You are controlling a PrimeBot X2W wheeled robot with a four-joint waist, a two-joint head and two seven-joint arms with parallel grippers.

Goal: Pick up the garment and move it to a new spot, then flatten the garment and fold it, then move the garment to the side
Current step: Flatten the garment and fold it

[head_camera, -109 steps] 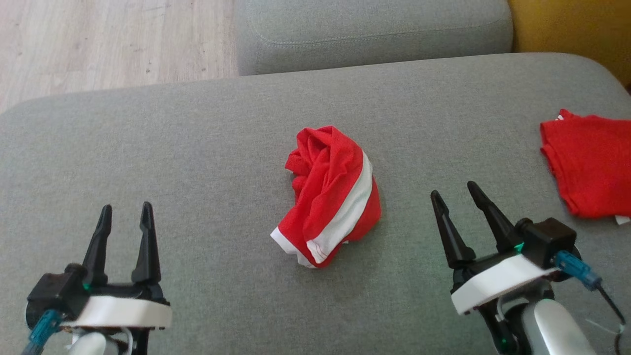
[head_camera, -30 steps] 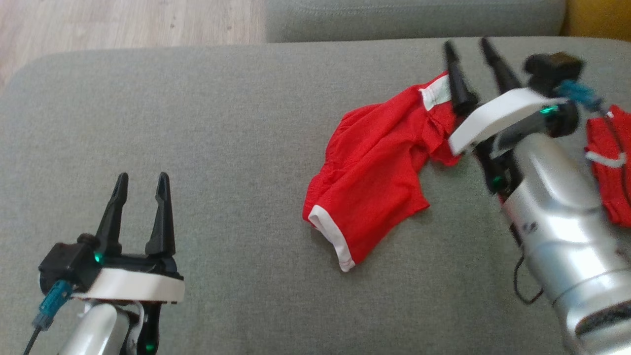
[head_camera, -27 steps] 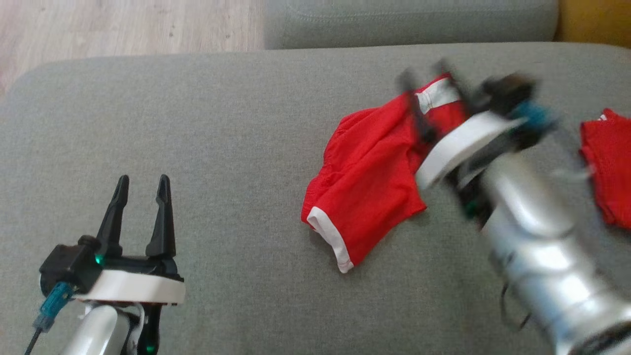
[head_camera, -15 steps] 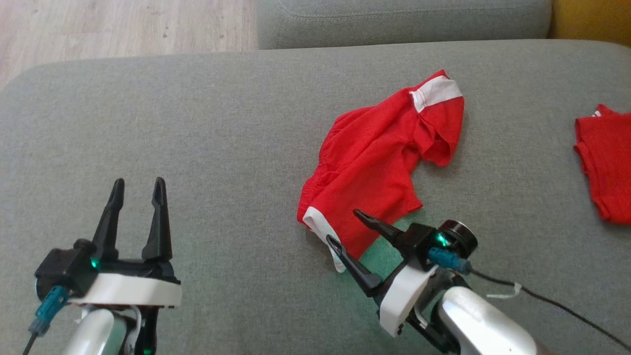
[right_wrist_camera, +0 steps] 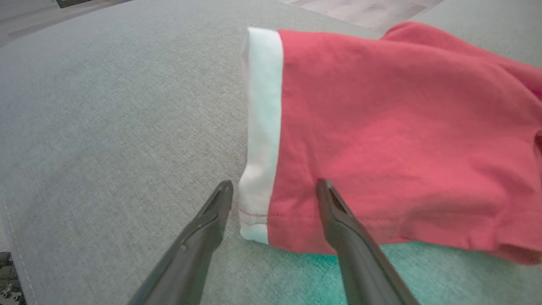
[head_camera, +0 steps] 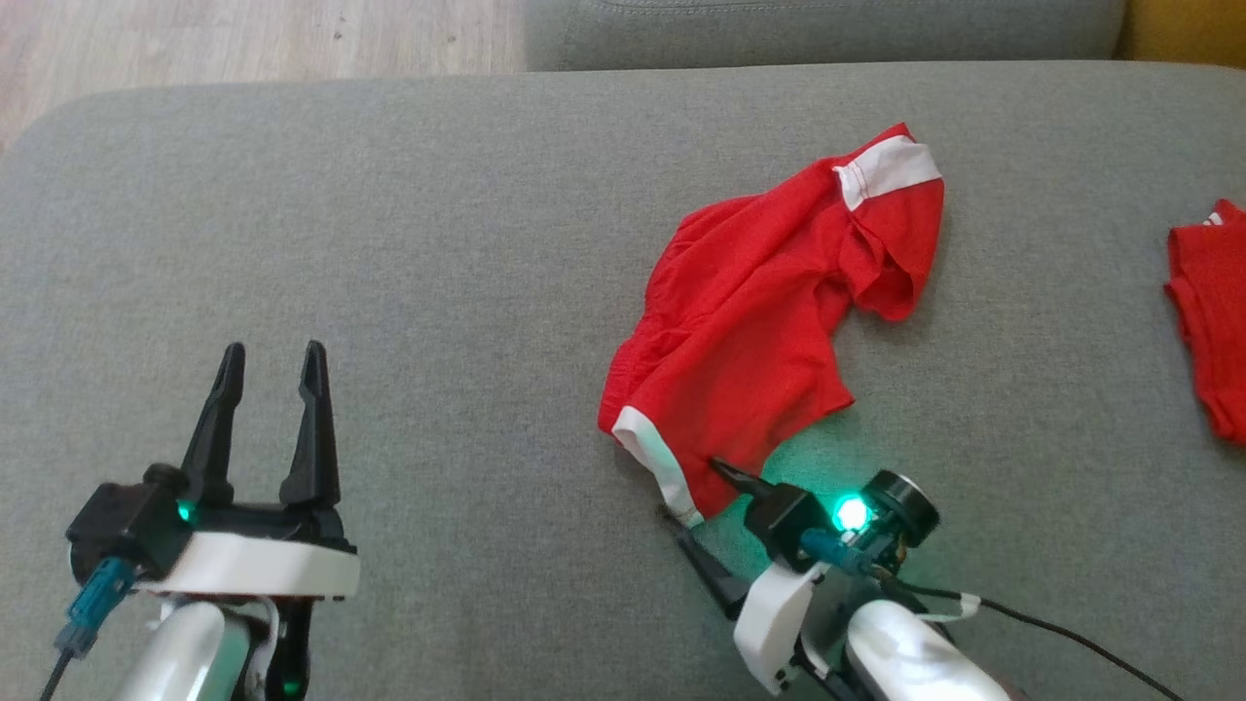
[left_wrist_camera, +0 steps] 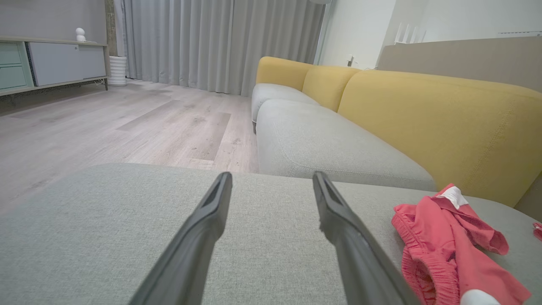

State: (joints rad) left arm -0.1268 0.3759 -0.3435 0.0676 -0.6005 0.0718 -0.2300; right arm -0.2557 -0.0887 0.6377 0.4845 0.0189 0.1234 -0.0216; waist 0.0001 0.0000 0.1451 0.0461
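Right fingers now at garment, far cloth — cropped

We see a grey fabric sofa seat bearing crumpled red shorts with white hems and, well apart at its right edge, another red garment.

Grey sofa cushion under left jaws and right jaws; 1 more red cloth well right of right jaws; wooden floor, yellow backrest beyond left jaws.
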